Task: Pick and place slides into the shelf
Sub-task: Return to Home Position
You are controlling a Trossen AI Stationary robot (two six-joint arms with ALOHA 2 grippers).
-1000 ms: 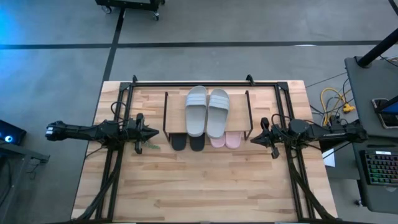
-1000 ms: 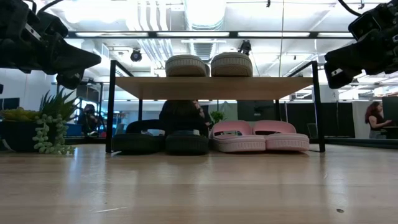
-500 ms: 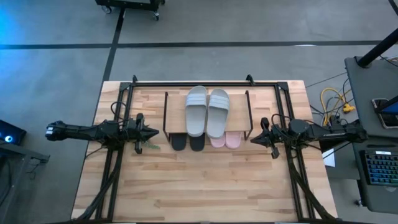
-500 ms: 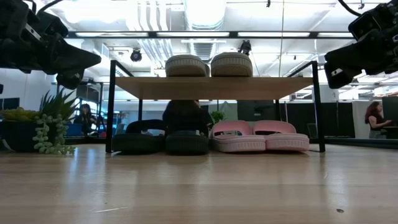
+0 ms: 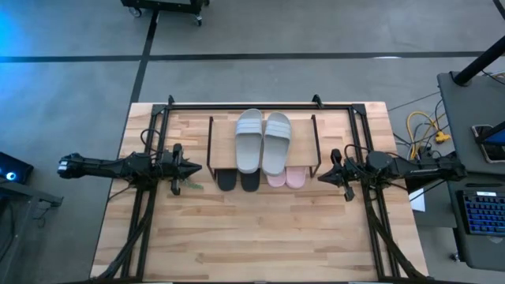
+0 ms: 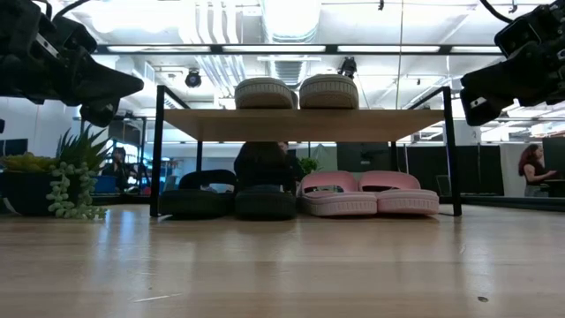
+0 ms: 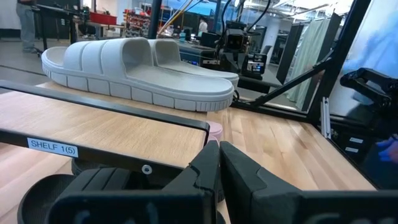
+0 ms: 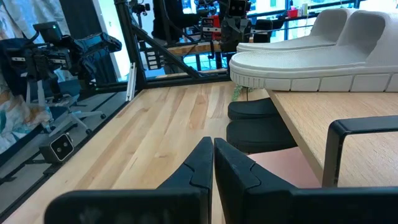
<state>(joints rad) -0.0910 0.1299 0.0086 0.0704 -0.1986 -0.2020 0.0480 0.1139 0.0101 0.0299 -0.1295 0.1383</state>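
The shelf (image 5: 263,134) stands at the table's middle, toward the far edge. Two pale grey-green slides (image 5: 263,140) lie side by side on its wooden top board (image 6: 300,124). Under the board, two black slides (image 6: 225,202) and two pink slides (image 6: 371,196) rest on the table. My left gripper (image 5: 196,168) hovers shut left of the shelf, above the table. My right gripper (image 5: 319,175) hovers shut right of the shelf. Each wrist view looks across the shelf top at the grey-green slides (image 7: 137,65) (image 8: 311,56).
A small green potted plant (image 6: 75,177) sits at the table's left, near my left gripper. A larger black frame (image 5: 245,104) runs along the table's far edge and sides. Bare wooden tabletop (image 5: 260,229) spreads in front of the shelf. People show in the room behind.
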